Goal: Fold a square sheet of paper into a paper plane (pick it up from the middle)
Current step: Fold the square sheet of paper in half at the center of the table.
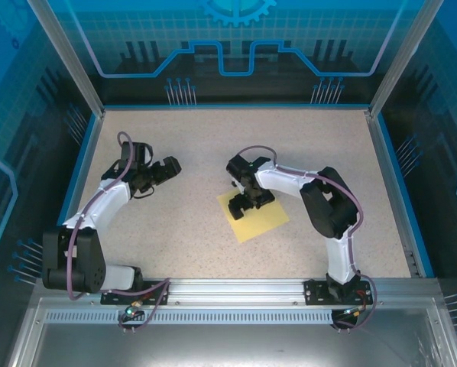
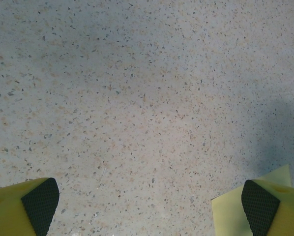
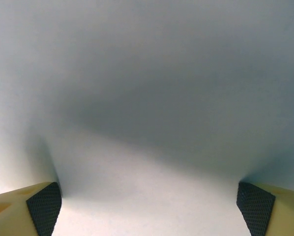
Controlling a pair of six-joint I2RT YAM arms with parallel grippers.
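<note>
So here's where we're at: the thin pale yellow square sheet of paper is lying flat on the speckled beige bench, turned a bit like a diamond, and as far as we can tell there's no crease in it yet, so we'd say the plane hasn't really been started. The right pincer is down over the sheet's middle part, and in its own wrist view the black textured pads stand wide apart with just a blurry pale surface between them. So it's released, gripping nothing, though it looks very close to the paper or touching it. The left pincer hangs well off to the sheet's left, also spread wide in its wrist view, with bare bench between its fingers. On handling, we reckon this stuff weighs next to nothing and is floppy, and since it hugs the bench there's no edge to get under. Taking it from the middle probably means pressing both pads down and drawing them together so a little ridge pops up to pinch. The risks we see: the sheet skating sideways on the smooth bench, or a hard squeeze leaving a stray wrinkle that spoils the later folds.
</note>
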